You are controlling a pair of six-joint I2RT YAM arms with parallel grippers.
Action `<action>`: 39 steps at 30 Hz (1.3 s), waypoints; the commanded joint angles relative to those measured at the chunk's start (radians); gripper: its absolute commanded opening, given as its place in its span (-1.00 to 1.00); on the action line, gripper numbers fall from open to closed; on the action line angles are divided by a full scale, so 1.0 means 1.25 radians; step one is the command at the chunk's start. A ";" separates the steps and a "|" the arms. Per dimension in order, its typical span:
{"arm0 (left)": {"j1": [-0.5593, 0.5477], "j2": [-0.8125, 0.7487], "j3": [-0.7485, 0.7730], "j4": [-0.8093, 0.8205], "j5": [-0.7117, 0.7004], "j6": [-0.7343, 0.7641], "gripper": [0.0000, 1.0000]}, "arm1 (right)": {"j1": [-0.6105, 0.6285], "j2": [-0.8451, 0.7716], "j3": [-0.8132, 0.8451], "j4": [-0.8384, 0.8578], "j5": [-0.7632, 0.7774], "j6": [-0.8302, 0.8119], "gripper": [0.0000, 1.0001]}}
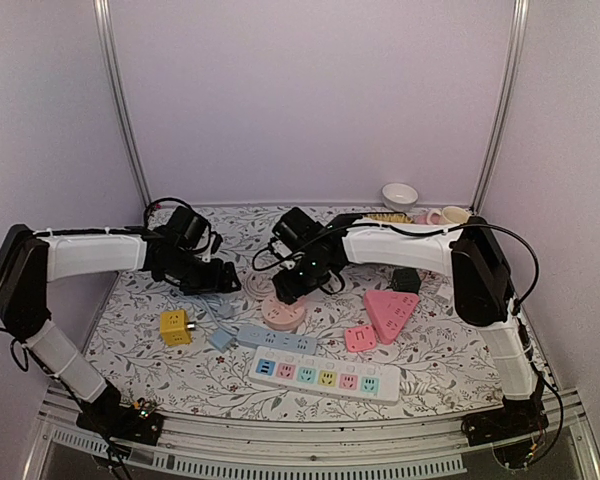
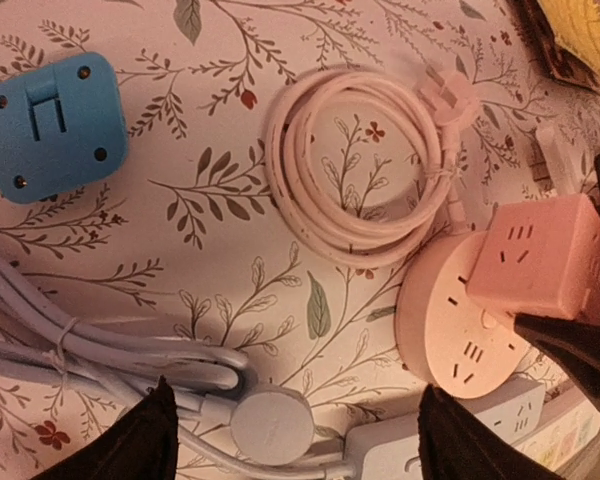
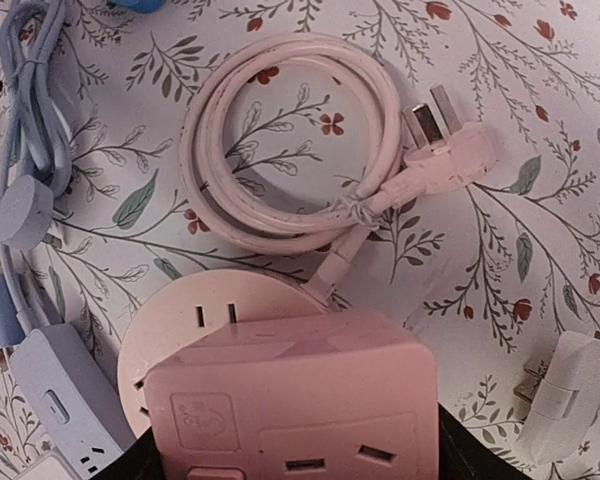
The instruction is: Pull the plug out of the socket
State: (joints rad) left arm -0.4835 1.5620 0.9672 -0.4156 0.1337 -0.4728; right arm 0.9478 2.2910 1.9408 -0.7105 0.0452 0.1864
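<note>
On the floral bench, just right of centre: pink cube plug, seated on one side of the round pink socket, upright and fully in; on the socket's free face, a few empty slots in view. Around the cube, right pincer, one dark finger right against each flank; firm pinch or bare contact, cannot tell. Just beyond the socket, its coiled pink cable, tied in a ring, with the flat three-pin end lying beside the coil. Left of the socket, left pincer, spread wide, pinching nothing, poised over a round white plug and a bundle of pale blue-white cable. Farther left in that wrist view, a blue square adapter, slot up. Seen from above, nearer the arm bases: yellow cube socket, blue strip, long white strip with coloured outlets; right of the socket, a pink triangular block. At the far edge, a white bowl.
</note>
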 commanded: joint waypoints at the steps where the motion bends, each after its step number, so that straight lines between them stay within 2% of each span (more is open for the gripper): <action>1: -0.032 0.056 0.023 0.027 0.021 -0.001 0.66 | -0.002 -0.024 0.043 -0.032 0.102 0.094 -0.05; 7: -0.061 0.128 0.071 0.032 0.030 0.004 0.66 | 0.006 -0.022 0.045 -0.033 0.109 0.185 -0.09; 17: -0.094 0.215 0.146 0.006 0.005 0.024 0.65 | 0.014 -0.008 0.045 -0.029 0.101 0.256 -0.09; 30: -0.129 0.270 0.138 0.013 -0.009 0.036 0.66 | 0.018 -0.016 0.053 -0.014 0.093 0.263 -0.10; 39: -0.139 0.289 0.079 0.020 -0.041 0.012 0.64 | 0.030 -0.056 0.056 0.032 0.123 0.223 -0.13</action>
State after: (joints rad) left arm -0.6323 1.8751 1.1267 -0.3508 0.1383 -0.4507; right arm 0.9745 2.2921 1.9572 -0.7643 0.1696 0.4820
